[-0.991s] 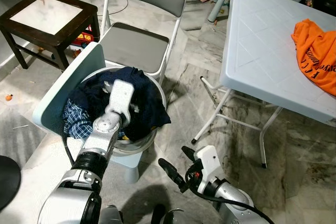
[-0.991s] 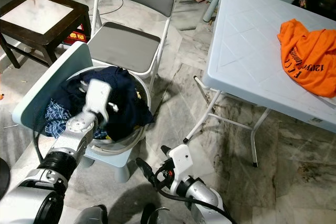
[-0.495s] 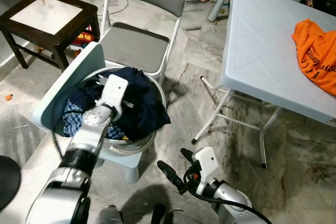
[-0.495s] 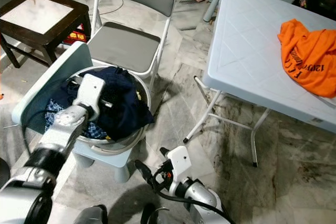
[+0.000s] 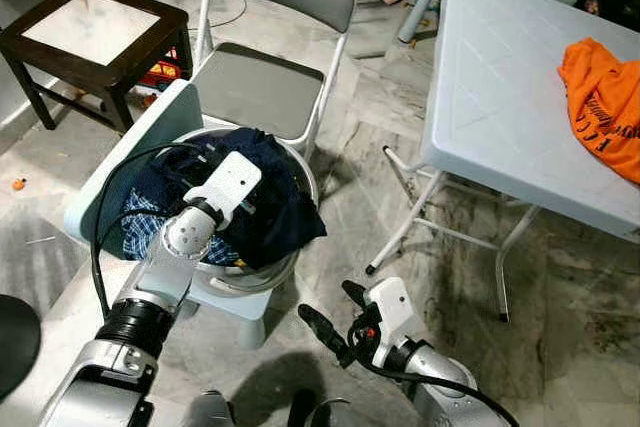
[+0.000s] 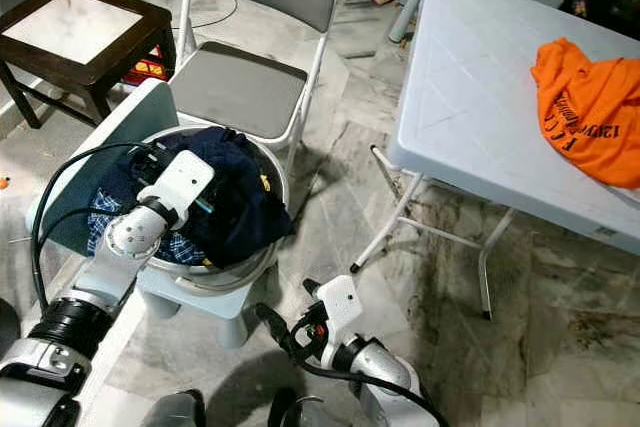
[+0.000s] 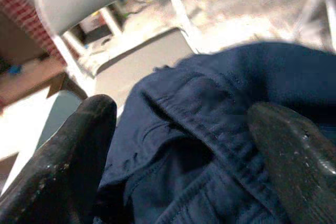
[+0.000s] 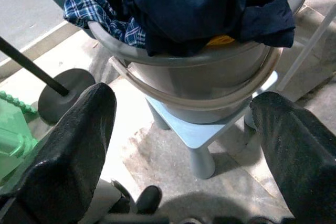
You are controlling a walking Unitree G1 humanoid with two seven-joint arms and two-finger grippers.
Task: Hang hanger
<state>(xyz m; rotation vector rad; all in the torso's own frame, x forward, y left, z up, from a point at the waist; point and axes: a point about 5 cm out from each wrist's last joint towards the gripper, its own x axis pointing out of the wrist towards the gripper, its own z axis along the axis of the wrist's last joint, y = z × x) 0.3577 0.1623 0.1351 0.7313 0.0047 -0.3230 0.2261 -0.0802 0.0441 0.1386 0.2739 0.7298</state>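
Left hand (image 7: 178,145), fingers spread, hovers over soft navy clothes (image 5: 262,197) heaped in the basket (image 5: 265,282), right hand (image 5: 335,322) open in mid-air; no hanger is discernible, though one should prove light, stiff, best gripped at its neck.

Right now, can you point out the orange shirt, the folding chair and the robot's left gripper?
orange shirt (image 5: 603,97), left eye view, middle of the crumpled cloth.
folding chair (image 5: 255,89), left eye view, grey seat.
left gripper (image 7: 181,145), left wrist view, between its two fingertips, over dark blue clothing.
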